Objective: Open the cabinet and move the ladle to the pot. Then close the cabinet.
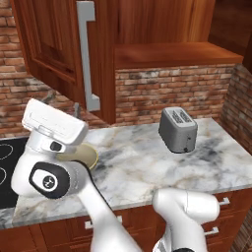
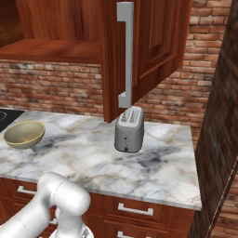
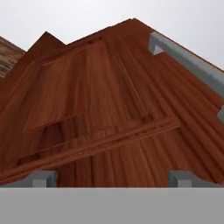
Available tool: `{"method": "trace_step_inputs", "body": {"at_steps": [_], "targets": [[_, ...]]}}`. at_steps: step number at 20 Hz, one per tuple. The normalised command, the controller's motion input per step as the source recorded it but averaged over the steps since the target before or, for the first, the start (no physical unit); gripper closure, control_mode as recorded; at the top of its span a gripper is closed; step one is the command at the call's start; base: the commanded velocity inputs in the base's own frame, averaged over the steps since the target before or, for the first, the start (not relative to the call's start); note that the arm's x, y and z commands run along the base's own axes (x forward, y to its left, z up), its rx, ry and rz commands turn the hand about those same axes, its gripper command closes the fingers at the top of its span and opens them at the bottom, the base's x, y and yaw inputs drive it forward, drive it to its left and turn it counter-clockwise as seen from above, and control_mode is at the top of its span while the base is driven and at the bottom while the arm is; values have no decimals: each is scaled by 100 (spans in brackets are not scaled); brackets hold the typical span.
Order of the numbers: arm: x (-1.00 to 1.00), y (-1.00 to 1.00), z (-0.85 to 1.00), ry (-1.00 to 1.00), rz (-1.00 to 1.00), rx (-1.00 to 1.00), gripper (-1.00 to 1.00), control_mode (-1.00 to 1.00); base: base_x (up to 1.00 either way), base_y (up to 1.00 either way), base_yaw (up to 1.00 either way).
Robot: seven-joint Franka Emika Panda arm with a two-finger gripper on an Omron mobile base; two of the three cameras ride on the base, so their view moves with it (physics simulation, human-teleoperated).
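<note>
**Cabinet door in front of the hand, pincer wide and empty**

Cabinet of dark reddish-brown wood point(image 1: 54, 44), with panelled doors, hangs on the red brick wall point(image 1: 167, 91) above the white and grey marble counter point(image 1: 142, 162). One door with a long vertical silver bar handle point(image 1: 87, 54) stands out from the cabinet body, so its face is seen at an angle in the left base view. In the right base view another door point(image 2: 158, 42) and its handle point(image 2: 125, 53) hang above the toaster. Beside the door there is an open wooden shelf point(image 1: 172, 53) of the same colour.

In the hand view the panelled face of the door point(image 3: 100, 100) is close in front, and the silver handle point(image 3: 188, 61) runs along its right side. The two finger tips point(image 3: 41, 178) of the two-finger gripper point(image 3: 113, 179) stand far apart at the bottom, with nothing between them; they do not touch the door.

On the counter a grey metal two-slot toaster point(image 1: 178, 130) stands upright, near the back wall. A round, pale yellow-green bowl point(image 2: 24, 134) rests well apart from it, near the black stove top point(image 1: 7, 167). In the left base view the white arm point(image 1: 54, 167) covers most of this bowl. Below the counter are low wooden drawers with short horizontal handles point(image 2: 135, 210).
</note>
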Motion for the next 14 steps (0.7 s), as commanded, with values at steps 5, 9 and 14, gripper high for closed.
{"method": "trace_step_inputs", "body": {"at_steps": [5, 9, 14], "targets": [[42, -6, 38, -4, -13, 0, -100, -100, 0, 0, 0], [61, -50, 16, 0, -6, 1, -100, -100, 0, 0, 0], [74, -67, 1, 0, 0, 8, -100, -100, 0, 0, 0]]}}
